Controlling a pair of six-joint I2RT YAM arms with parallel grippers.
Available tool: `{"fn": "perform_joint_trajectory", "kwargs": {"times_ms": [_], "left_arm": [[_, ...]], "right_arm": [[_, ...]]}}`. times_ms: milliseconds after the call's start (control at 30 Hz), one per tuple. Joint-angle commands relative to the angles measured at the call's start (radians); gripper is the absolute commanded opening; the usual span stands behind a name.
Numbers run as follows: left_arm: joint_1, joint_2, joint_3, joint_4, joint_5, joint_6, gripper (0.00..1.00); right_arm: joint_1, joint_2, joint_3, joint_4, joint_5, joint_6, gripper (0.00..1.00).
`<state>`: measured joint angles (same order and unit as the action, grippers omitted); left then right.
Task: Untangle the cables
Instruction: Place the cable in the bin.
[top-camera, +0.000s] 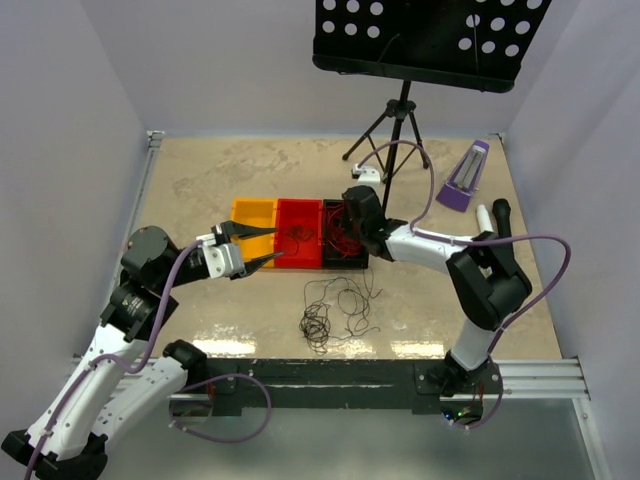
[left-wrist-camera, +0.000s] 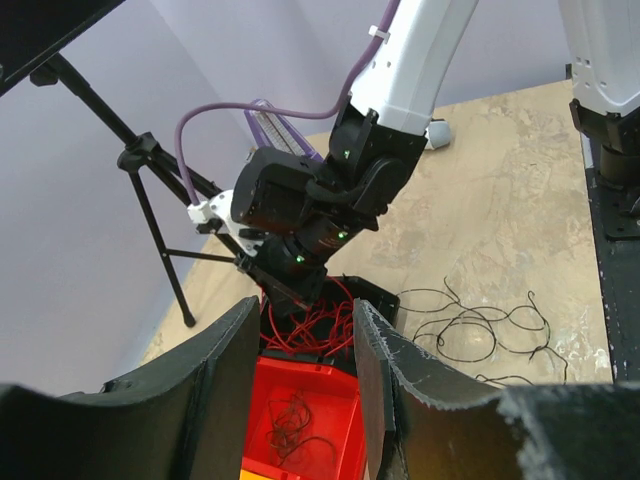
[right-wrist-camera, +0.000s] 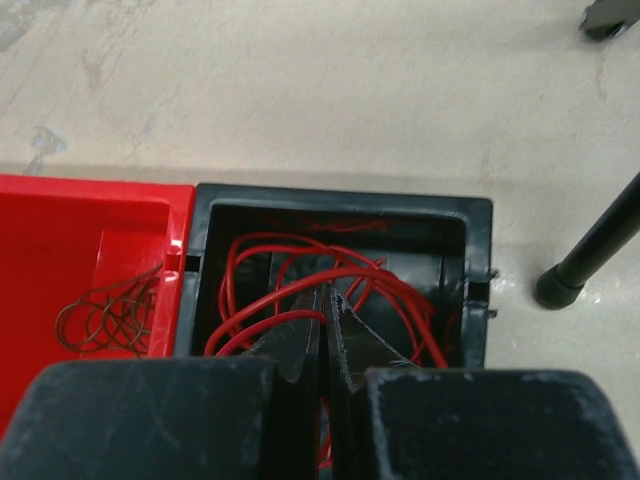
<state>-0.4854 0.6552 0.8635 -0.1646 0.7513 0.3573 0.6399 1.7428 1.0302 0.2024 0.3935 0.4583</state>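
Hovering over the orange bin (top-camera: 252, 212) in the top view, the left tool (top-camera: 250, 247) is standing open with nothing between its fingers. Three bins are sitting in a row on the bench (top-camera: 220, 170): the orange one, the red bin (top-camera: 300, 212) at its three o'clock, and the black bin (top-camera: 345, 264) at three o'clock of that. The right tool (top-camera: 347, 235) is reaching down into the black bin, where the red cables (top-camera: 335, 243) are lying in a loose heap. A small dark coil (top-camera: 298, 236) is resting in the red bin. The dark cables (top-camera: 330, 310) are sprawling on the bare bench at six o'clock of the bins, apart from both tools. A music stand (top-camera: 420, 40) is standing at twelve o'clock.

From the left wrist, the left tool (left-wrist-camera: 300, 400) is framing the red bin (left-wrist-camera: 335, 395) between two parted fingers, gripping nothing. At twelve o'clock beyond it, the right tool (left-wrist-camera: 285, 292) is dipping into the red cables (left-wrist-camera: 325, 320). The dark cables (left-wrist-camera: 470, 330) are lying on the bench at three o'clock.

From the right wrist, the right tool (right-wrist-camera: 325, 300) is pressing its fingers together, closed, tips down among the red cables (right-wrist-camera: 300, 250) inside the black bin (right-wrist-camera: 340, 200). Red loops are crossing the tips, and I cannot tell whether any is pinched. The dark coil (right-wrist-camera: 105, 315) is lying in the red bin (right-wrist-camera: 80, 230) at nine o'clock.
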Motion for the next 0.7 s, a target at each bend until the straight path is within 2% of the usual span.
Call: {"fn": "perform_joint_trajectory", "kwargs": {"times_ms": [0,33,100,233,533,667], "left_arm": [[0.001,-0.006,0.006,0.037,0.002,-0.012,0.47],[0.001,-0.008,0.006,0.037,0.002,-0.012,0.47],[0.001,-0.008,0.006,0.037,0.002,-0.011,0.47],[0.002,-0.006,0.003,0.046,0.003,-0.015,0.47],[0.001,-0.009,0.005,0.043,0.002,-0.012,0.46],[0.002,-0.009,0.006,0.04,0.005,-0.011,0.46]], "right_arm": [[0.017,-0.005,0.027,-0.047,0.061,0.085,0.0],[0.015,-0.015,0.021,-0.049,0.059,0.095,0.04],[0.015,-0.051,0.001,-0.047,0.047,0.102,0.2],[0.015,-0.104,0.001,-0.072,0.018,0.098,0.45],[0.015,-0.222,-0.035,-0.116,-0.05,0.108,0.58],[0.015,-0.269,-0.039,-0.173,-0.102,0.123,0.55]]}}
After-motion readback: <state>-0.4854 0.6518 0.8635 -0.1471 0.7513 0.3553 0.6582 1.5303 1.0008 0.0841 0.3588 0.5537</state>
